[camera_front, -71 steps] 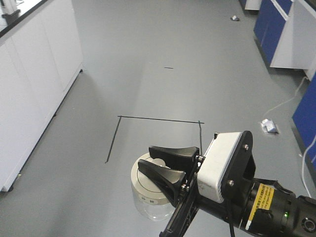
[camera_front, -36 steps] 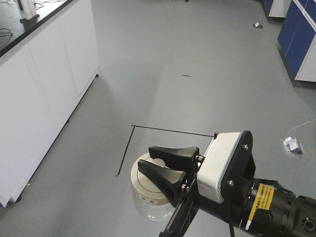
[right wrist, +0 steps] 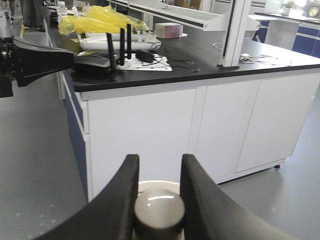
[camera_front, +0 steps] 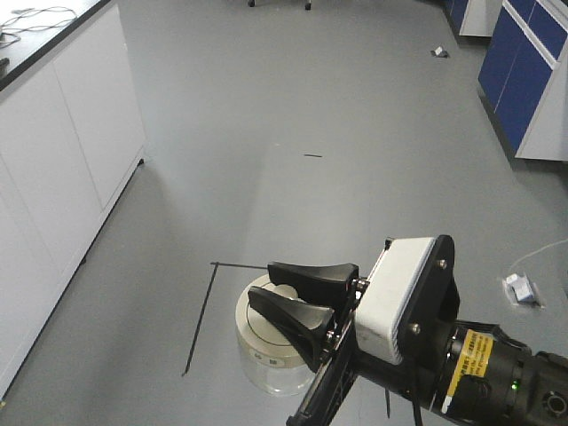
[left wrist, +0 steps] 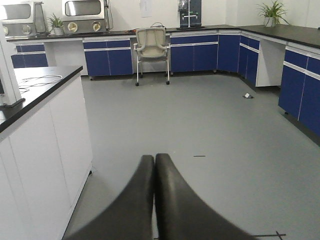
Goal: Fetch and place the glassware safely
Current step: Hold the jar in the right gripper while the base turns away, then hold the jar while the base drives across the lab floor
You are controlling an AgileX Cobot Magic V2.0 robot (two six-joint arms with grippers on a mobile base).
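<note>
Clearly, from the front, the right gripper [camera_front: 260,282] has the glass jar [camera_front: 266,355] by its top. Its two black fingers [camera_front: 311,273] close from either side over the cream-white lid [camera_front: 253,330]. The jar shows against the grey floor [camera_front: 293,106], well to the right of the white bench [camera_front: 62,151]. A black tape line [camera_front: 200,315] on the floor runs between that bench and the jar, and its corner lies just beside the lid. Blue cabinets [camera_front: 519,89] stand far across the room from the bench, at the upper right.

Over at the left wrist, the left gripper [left wrist: 154,161] has its dark fingers pressed flat together with nothing between them. It points out over the floor, with the white bench close on its left. Past the far end of the bench, a chair [left wrist: 151,45] stands in front of a long row of blue cabinets.

From the right wrist, the fingers are clamped on the rounded knob [right wrist: 159,210], one on each side and touching it. A sliver of the pale lid shows just behind the knob. The glass body is hidden below the frame. Straight ahead is a black-topped bench [right wrist: 150,120] with white doors, and I cannot tell whether it is the same bench. On its top sit a black router [right wrist: 97,61] with upright antennas and, farther back, some yellow bags [right wrist: 97,24].
</note>
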